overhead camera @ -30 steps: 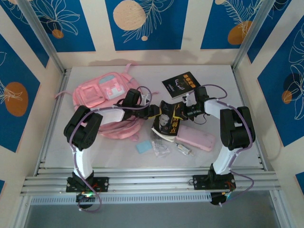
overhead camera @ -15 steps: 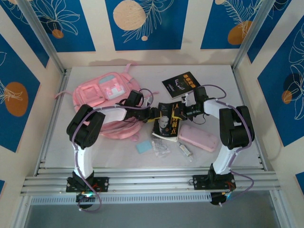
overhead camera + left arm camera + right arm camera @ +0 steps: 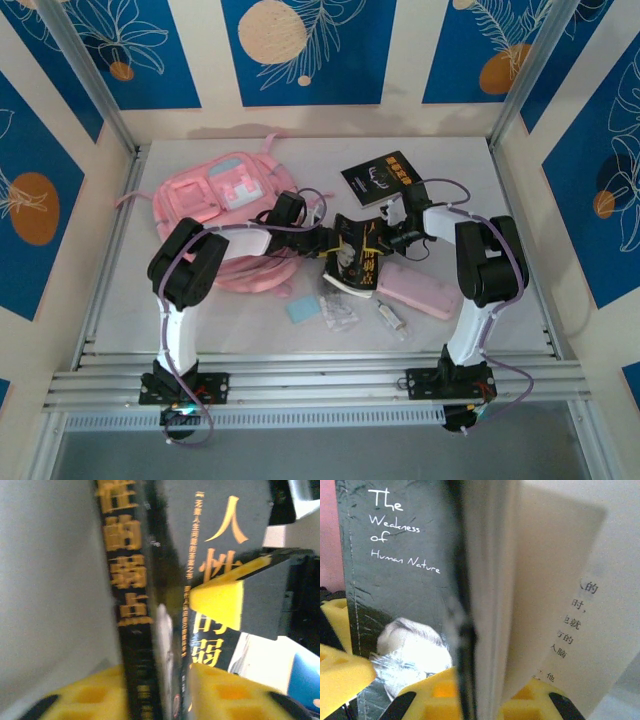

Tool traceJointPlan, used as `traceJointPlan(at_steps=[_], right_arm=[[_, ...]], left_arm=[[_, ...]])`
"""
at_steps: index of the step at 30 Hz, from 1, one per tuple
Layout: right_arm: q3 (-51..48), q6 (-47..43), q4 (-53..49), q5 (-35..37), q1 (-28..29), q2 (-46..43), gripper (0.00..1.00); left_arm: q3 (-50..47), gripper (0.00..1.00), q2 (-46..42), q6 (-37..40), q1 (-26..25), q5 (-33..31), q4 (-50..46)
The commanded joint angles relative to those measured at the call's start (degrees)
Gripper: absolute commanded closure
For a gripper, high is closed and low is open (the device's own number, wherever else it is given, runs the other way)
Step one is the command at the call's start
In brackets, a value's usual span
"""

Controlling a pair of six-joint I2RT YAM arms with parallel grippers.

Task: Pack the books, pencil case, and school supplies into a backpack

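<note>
Two books are here: one far book (image 3: 378,178) and one near book (image 3: 355,255). There is one backpack (image 3: 225,215) and one pencil case (image 3: 415,290). The small school supplies number three: one light blue pad (image 3: 302,311), one clear bag (image 3: 338,312) and one whitish tube (image 3: 390,317). Two arms stand at the one counter (image 3: 500,200), each with one gripper: the left gripper (image 3: 325,243) and the right gripper (image 3: 383,238).

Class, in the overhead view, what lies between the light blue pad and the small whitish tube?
A clear plastic bag, between the pad and the tube, in the top external view.
</note>
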Motion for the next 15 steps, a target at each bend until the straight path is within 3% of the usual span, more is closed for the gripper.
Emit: traceJointPlan(at_steps=[1, 3, 6, 9, 10, 12, 15], right_arm=[[1.1, -0.2, 0.1, -0.3, 1.8, 1.6, 1.0], [1.2, 0.6, 0.1, -1.0, 1.7, 0.5, 0.96], [1.3, 2.6, -0.5, -1.2, 1.6, -2.8, 0.77], [1.3, 6.9, -1.3, 0.6, 1.6, -7.7, 0.37], [1.3, 9.0, -1.6, 1.6, 1.6, -9.5, 0.2], [0.9, 13.0, -2.0, 3.6, 1.7, -12.7, 0.0], [-0.6, 19.9, 0.2, 4.0, 2.5, -16.9, 0.01]], left_arm=[[3.1, 0.84, -1.9, 5.9, -3.0, 2.1, -6.0], [4.1, 0.97, -2.8, 8.3, -2.9, -0.2, -10.3], [4.8, 1.0, -4.6, 9.3, -2.2, -3.2, -13.3], [4.8, 1.0, -7.6, 6.9, -1.0, -6.2, -12.2], [4.8, 1.0, -8.7, 5.7, -0.4, -7.2, -10.9], [4.6, 1.0, -10.7, 2.9, 0.8, -8.9, -7.7], [5.2, 1.0, -13.1, -0.8, 2.7, -11.9, -2.6]])
